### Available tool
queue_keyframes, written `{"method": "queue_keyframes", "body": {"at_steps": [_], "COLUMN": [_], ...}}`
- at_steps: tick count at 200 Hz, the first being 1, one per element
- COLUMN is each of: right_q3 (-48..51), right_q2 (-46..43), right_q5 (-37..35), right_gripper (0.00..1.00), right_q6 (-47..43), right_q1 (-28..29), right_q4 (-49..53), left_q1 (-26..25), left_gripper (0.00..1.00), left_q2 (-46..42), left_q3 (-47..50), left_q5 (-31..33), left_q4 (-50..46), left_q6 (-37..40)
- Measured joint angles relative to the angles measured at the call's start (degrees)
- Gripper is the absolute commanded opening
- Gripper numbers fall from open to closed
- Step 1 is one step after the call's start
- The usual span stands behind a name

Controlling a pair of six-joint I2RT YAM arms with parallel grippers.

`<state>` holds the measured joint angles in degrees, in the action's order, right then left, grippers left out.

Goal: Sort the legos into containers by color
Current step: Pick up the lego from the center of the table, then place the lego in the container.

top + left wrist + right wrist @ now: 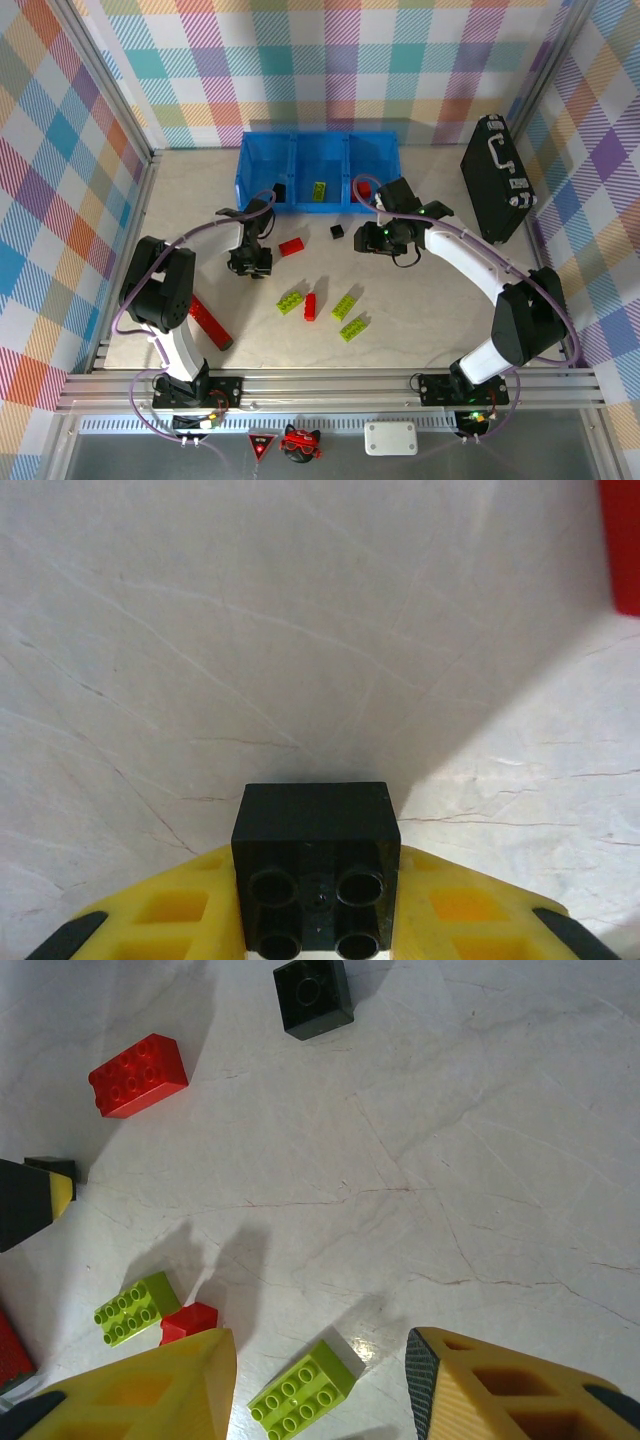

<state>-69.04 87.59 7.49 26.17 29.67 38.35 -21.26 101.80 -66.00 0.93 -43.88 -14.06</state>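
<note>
Black brick (315, 825), studs towards the wrist camera, sits square between the yellow fingers (170, 915) of the left end effector (250, 262). It is clamped, one finger flat on each side. It's low over the worktop (300, 630), left of centre and in front of the bins (320, 140). Whether it's off the surface, I can't tell.

A red brick (291, 247) lies near it on the right, so I'd want the lift to go straight up first. Any sideways drag and that red one could get knocked.

Then it's forward to the left bin (243, 175), which holds a dark brick (279, 187), so that looks like black's home. The carry should clear the front wall with room to spare and come down inside the rim. Only then let go, or the brick may bounce out.

Over on the other side, the right end effector (320, 1360) hangs in front of the right bin (392, 160), fingers apart, nothing between them. A second black brick (313, 997) lies loose close by.

The two arms stand fairly close here. I'd keep the left one on its own side for the whole carry, wrist level so the brick doesn't twist in the grip.
</note>
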Motion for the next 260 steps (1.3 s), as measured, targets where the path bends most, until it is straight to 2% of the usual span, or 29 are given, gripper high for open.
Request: {"method": "queue_keyframes", "body": {"at_steps": [35,87,171,221,260], "right_q3": [0.44,1.55,4.31,4.76,4.81], "right_q2": [-0.46,-3.04,-7.13,-7.56,-7.56], "right_q5": [-0.22,-0.92,-2.23,-2.58,-2.58], "right_gripper": [0.5,0.5,0.5,0.5,0.5], "right_q6": [0.02,0.07,0.46,0.9,1.14], "right_q1": [0.0,0.0,0.04,0.04,0.04], "right_q4": [0.0,0.02,0.35,0.7,0.76], "left_q1": [0.0,0.52,3.48,4.33,4.37], "left_gripper": [0.3,0.3,0.3,0.3,0.31], "left_q2": [-0.31,1.03,16.24,23.43,28.26], "left_q3": [-5.6,-18.84,-38.86,-46.58,-49.03], "left_q5": [0.5,2.71,8.2,11.21,13.84], "left_q4": [-1.42,-2.6,-2.29,0.22,3.21], "left_q6": [0.02,0.33,3.39,4.72,5.95]}}
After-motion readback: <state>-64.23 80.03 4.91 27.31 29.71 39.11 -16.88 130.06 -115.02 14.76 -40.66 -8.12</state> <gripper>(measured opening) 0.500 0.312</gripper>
